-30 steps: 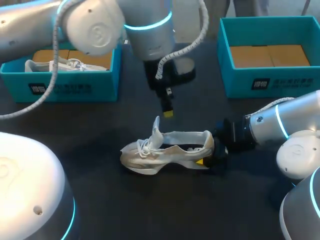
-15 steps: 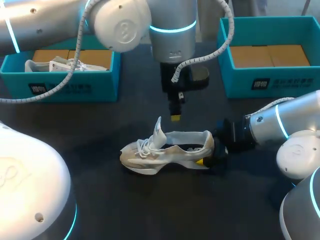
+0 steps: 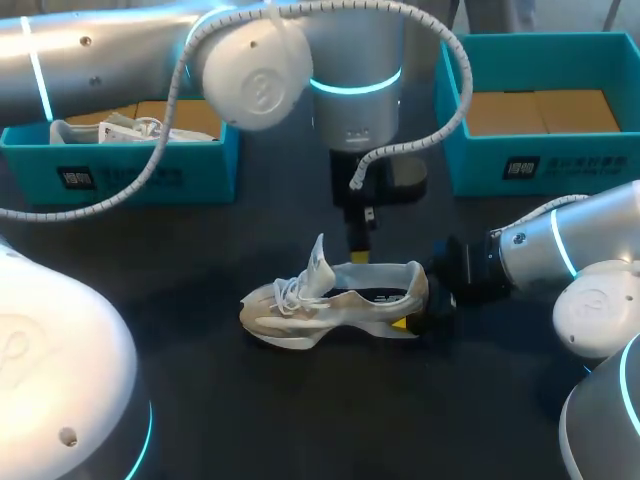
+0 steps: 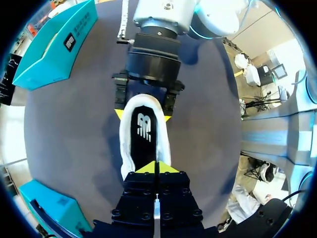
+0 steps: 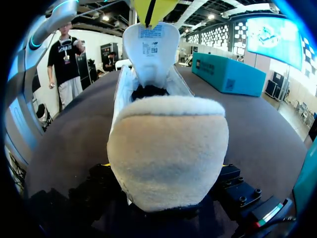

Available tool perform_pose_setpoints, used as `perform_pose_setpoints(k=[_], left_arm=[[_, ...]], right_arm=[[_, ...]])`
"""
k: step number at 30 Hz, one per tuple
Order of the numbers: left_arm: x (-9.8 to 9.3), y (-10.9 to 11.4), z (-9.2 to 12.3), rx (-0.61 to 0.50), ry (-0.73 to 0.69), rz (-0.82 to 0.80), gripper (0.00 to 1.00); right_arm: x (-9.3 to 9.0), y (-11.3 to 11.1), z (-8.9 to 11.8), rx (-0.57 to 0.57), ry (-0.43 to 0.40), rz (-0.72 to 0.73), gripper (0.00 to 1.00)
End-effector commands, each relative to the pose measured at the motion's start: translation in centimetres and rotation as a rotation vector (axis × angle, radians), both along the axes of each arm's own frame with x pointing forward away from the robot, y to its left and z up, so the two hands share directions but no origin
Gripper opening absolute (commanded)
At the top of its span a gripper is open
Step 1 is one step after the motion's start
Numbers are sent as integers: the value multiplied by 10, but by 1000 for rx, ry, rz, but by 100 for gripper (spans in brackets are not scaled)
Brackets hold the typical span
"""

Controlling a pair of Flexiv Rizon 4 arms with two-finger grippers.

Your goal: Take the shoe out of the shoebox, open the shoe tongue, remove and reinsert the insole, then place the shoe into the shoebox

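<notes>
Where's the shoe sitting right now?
In the head view the shoe stands on its sole at the middle of the table, heel held by the right gripper, the left gripper just above its opening.

Right wrist view: shoe [image 5: 167, 148] heel hides most of the fingertips of the right gripper [image 4: 143, 115]; left wrist view: left gripper [image 4: 157, 167] covers the shoe toe; head view: left arm [image 3: 100, 50] masks part of the box [image 3: 205, 165] at 10 o'clock.

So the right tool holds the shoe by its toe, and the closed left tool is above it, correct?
Not the toe: the right tool holds the shoe by its heel, as the left wrist view shows. The closed left tool is above it.
</notes>
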State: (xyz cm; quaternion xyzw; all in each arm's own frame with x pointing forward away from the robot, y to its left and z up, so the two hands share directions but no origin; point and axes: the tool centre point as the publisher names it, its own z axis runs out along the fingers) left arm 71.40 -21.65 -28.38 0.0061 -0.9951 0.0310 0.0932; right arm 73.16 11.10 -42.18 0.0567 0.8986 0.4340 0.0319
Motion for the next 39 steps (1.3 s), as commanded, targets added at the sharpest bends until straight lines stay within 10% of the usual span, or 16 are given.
perform_pose_setpoints(k=[1, 39], left_arm=[[-5, 1, -14, -13, 1, -20, 0], [-7, -7, -88, -55, -16, -121, 0]], right_arm=[[-1, -1, -3, -3, 0, 0, 0], [-1, -1, -3, -3, 0, 0, 0]])
